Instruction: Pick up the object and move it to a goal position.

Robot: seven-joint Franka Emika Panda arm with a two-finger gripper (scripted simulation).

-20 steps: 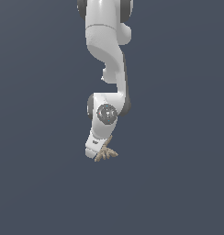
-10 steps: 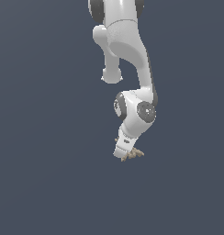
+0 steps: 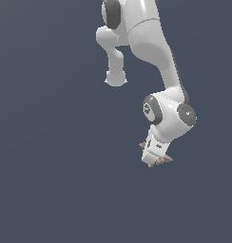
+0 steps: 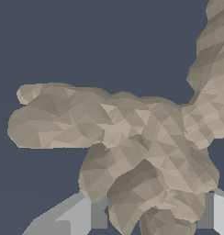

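The object (image 3: 160,161) is a small tan spiky thing. In the exterior view only its arms stick out under and beside the white hand of my arm. My gripper (image 3: 155,160) is shut on it, and the hand hides the fingers there. In the wrist view the object (image 4: 132,137) fills most of the picture, with rough tan arms spreading outward. Grey-white fingertips (image 4: 81,215) show on either side of it at the picture's edge, pressed against it.
The white arm (image 3: 151,42) comes down from the top of the exterior view, with its wrist joint (image 3: 172,116) just above the hand. All around is a plain dark blue-grey ground (image 3: 51,142) with no other objects.
The arm has carried the object toward the exterior view's right, at about the same height. The grip on it has held.
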